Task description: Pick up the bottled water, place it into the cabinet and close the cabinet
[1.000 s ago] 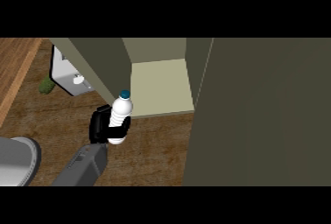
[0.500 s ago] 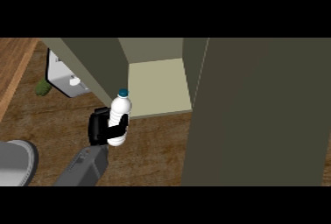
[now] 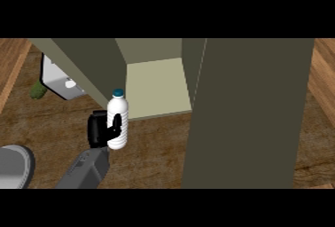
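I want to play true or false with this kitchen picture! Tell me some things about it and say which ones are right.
1. The left hand is curled round the water bottle. True.
2. The bottle has a red cap. False: the cap is blue-green.
3. The bottle stands inside the cabinet. False: it is in the hand, just outside the opening.
4. The cabinet is open. True.
5. Both hands show. False: only the left hand is in view.
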